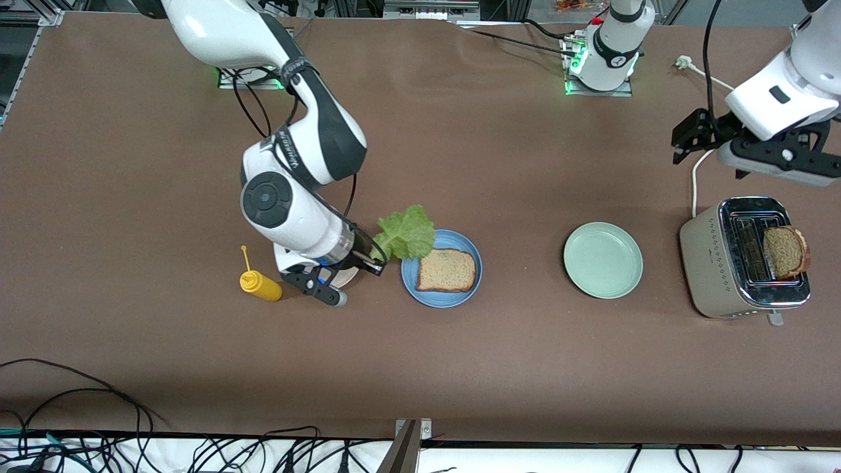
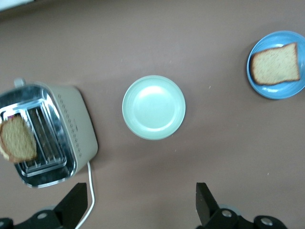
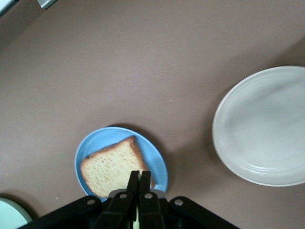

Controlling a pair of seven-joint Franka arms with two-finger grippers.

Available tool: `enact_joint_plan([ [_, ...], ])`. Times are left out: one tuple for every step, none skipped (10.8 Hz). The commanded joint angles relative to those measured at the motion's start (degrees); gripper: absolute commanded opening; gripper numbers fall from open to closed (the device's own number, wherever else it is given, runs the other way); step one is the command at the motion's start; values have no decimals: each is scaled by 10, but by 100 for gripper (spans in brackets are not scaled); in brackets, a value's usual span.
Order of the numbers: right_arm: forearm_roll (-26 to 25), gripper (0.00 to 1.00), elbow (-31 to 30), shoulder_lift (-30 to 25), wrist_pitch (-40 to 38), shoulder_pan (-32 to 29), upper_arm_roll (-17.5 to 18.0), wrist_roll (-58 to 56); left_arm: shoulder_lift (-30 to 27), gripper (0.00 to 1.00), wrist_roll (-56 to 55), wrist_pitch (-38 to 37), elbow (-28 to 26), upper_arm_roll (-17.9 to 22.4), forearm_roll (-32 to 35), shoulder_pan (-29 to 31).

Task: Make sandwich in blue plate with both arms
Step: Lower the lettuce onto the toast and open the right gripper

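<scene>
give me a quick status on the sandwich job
Right gripper shut on lettuce leaf, over blue plate edge. One bread slice plated. Left gripper open, waiting above toaster.

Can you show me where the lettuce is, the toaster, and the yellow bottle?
lettuce point(image 1: 407, 233), front view, middle of the green leaf held by the right gripper point(image 1: 376, 264).
toaster point(image 1: 713, 269), front view, its beige side wall.
yellow bottle point(image 1: 261, 286), front view, its body.
</scene>
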Motion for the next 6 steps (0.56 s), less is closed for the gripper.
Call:
enact_joint_plan([
  [15,0,33,49,76,26,-12,82,-39,100,-4,-2,-57,-54,-11,53],
  [15,0,33,67,116,37,-12,107,-38,100,-6,-11,-53,-52,-11,52],
  [14,0,33,88,154,50,-12,122,-40,100,-2,-17,-53,-44,-11,45],
  [14,0,34,104,188,58,-13,137,-39,100,-1,-18,-53,-24,-11,25],
  [14,0,33,116,215,66,-13,155,-38,100,-6,-17,-53,-10,-11,2],
  [14,0,33,124,237,73,-14,171,-38,100,-6,-17,-53,-5,-11,-2],
])
